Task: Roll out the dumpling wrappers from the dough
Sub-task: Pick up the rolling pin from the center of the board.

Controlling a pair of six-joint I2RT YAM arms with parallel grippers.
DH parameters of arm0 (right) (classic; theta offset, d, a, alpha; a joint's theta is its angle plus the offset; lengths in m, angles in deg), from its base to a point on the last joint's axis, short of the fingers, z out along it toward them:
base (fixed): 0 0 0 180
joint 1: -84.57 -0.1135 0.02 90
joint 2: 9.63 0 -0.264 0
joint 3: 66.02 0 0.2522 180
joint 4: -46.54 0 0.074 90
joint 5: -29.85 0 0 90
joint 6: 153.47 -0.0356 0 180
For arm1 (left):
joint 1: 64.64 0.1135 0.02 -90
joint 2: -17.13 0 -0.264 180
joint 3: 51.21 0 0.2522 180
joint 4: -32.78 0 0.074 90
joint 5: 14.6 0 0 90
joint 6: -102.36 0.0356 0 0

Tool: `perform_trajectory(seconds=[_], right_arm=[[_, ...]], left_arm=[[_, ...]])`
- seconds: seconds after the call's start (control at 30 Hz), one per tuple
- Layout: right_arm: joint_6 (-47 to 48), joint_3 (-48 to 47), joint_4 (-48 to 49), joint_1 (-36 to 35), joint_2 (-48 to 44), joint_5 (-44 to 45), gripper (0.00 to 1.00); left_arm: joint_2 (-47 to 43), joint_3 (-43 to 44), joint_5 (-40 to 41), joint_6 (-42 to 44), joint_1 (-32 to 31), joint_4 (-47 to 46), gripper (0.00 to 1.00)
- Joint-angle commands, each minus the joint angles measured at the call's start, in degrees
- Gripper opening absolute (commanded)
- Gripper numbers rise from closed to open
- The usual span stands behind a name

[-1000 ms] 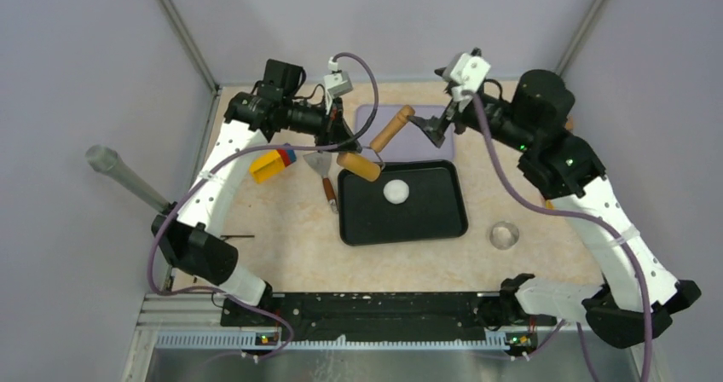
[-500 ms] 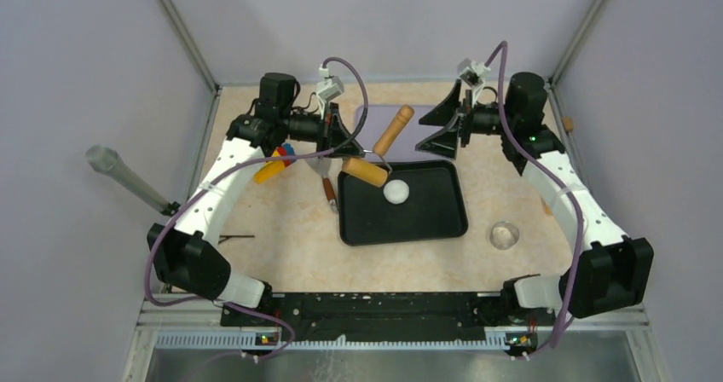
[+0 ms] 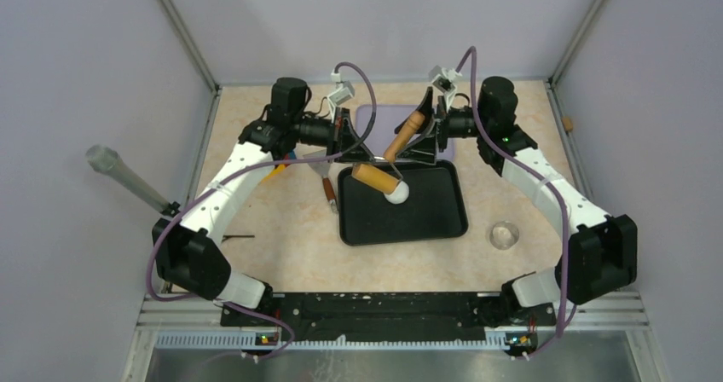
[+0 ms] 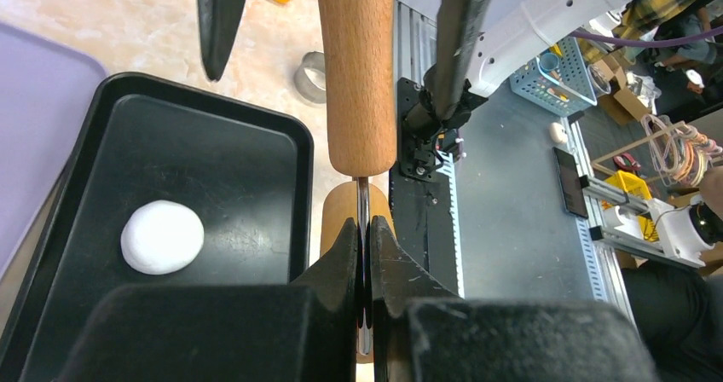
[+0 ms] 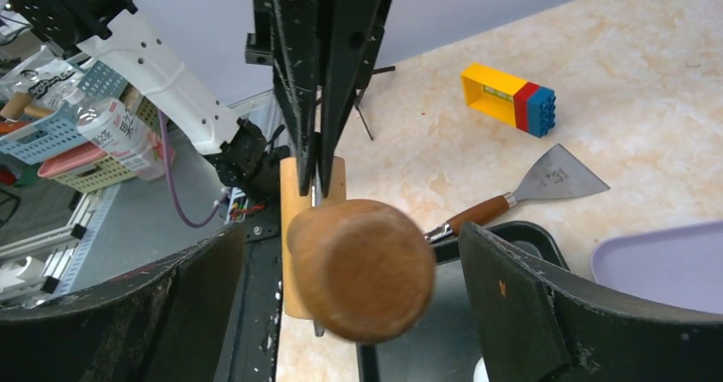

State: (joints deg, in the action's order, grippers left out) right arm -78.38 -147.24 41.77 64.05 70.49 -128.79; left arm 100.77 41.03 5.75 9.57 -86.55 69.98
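The dough (image 3: 397,193) is a small smooth white ball on the black tray (image 3: 426,220); it also shows in the left wrist view (image 4: 162,237). No dumpling wrappers show. My left gripper (image 3: 359,148) is shut on the metal wire frame of a wooden roller (image 3: 375,177), seen up close in the left wrist view (image 4: 364,237). The roller's drum is held in the air, well above the tray. My right gripper (image 3: 424,135) is open, its jaws on either side of the roller's handle (image 5: 362,267) without closing on it.
A purple mat (image 3: 375,116) lies behind the tray. A scraper (image 3: 326,182) with a wooden handle lies left of the tray, and a yellow, red and blue block (image 5: 507,98) is farther left. A small glass dish (image 3: 504,234) stands right of the tray.
My right arm has swung left, bringing its open jaws around the handle's end. My left gripper has shifted the roller right, so the drum now overlaps the dough in the top view.
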Motion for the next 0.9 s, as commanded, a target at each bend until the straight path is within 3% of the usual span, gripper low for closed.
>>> perform_trajectory(seconds=[0.0, 0.37, 0.47, 0.6, 0.77, 0.87], right_arm=[[-1.8, -0.1, 4.5, -1.1, 1.0, -0.9, 0.91], [0.8, -1.0, 1.6, -3.7, 2.0, -3.0, 0.7], [6.6, -4.0, -6.3, -3.6, 2.3, -2.2, 0.69], [17.3, -8.1, -18.9, -3.7, 2.7, -0.2, 0.78], [18.4, -8.4, -20.4, -3.7, 2.7, -0.1, 0.78], [20.6, -9.4, -23.3, -3.7, 3.4, -0.5, 0.72]], left_arm=[[-1.7, -0.3, -2.5, -0.9, -1.0, -4.3, 0.0], [0.0, 0.4, -1.0, 0.0, -1.8, -2.9, 0.0], [0.8, 2.5, 0.4, 3.7, -1.8, 1.7, 0.0], [1.6, 4.5, 1.3, 7.3, -1.8, 6.5, 0.0], [1.6, 4.8, 1.6, 7.7, -1.8, 7.0, 0.0], [1.7, 5.0, 1.9, 7.9, -1.8, 7.3, 0.0]])
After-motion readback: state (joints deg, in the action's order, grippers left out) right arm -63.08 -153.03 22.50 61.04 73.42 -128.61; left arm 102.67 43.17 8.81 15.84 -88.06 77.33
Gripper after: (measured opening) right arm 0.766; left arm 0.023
